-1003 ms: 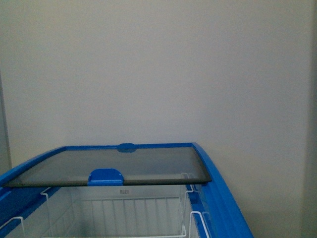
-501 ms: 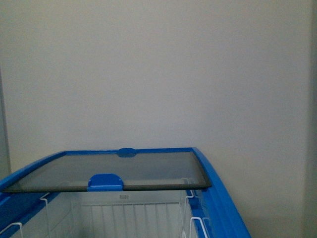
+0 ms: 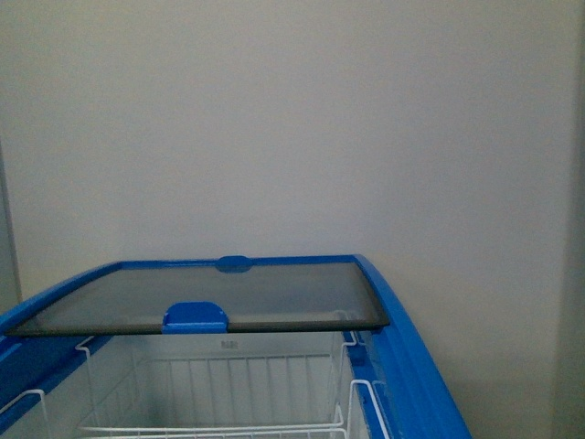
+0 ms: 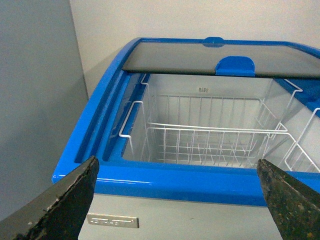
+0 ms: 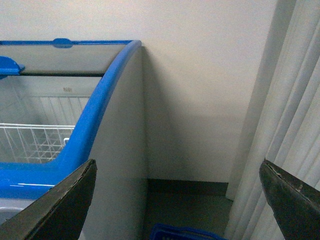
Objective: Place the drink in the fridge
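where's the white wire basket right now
In the left wrist view the white wire basket hangs inside the open fridge, below the slid-back glass lid.

The light is dim, soft and even, with a cold tint. All three views are sharp. The blue rim (image 4: 165,180) carries weak glare.

Left gripper (image 4: 177,200), jaws spread wide, empty. Fridge (image 4: 165,180) ahead at 12 o'clock; glass lid (image 4: 225,57) covers far half; wire basket (image 4: 210,140) apparently empty.
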Robot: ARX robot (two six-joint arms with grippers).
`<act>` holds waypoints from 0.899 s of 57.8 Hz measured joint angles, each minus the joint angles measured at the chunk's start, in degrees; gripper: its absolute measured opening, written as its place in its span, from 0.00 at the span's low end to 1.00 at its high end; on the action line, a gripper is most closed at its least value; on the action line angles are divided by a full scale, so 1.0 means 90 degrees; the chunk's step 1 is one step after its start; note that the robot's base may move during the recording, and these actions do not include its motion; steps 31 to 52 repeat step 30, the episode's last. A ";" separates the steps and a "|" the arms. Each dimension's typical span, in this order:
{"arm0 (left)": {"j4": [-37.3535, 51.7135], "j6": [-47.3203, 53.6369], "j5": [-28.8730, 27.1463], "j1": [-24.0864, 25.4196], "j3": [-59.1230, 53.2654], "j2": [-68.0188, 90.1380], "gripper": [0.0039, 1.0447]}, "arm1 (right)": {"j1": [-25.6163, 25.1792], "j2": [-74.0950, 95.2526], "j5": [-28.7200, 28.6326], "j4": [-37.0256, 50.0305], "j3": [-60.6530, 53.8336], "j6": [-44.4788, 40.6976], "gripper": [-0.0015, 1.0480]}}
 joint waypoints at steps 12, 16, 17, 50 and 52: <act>0.0000 -0.0002 0.0000 0.0000 0.0000 0.0000 0.92 | 0.0000 0.0000 0.0000 0.0000 0.0000 -0.0002 0.93; 0.0000 -0.0002 0.0000 0.0000 0.0000 0.0000 0.92 | -0.0002 0.0000 0.0000 0.0000 0.0000 0.0000 0.93; 0.0000 -0.0002 0.0000 0.0000 0.0000 0.0000 0.92 | 0.0000 0.0000 0.0000 0.0000 0.0000 0.0000 0.93; 0.0000 -0.0002 0.0000 0.0000 0.0000 0.0000 0.92 | 0.0000 0.0000 0.0000 0.0000 0.0000 0.0000 0.93; 0.0000 -0.0002 0.0000 0.0000 0.0000 0.0000 0.92 | 0.0000 0.0000 0.0000 0.0000 0.0000 0.0000 0.93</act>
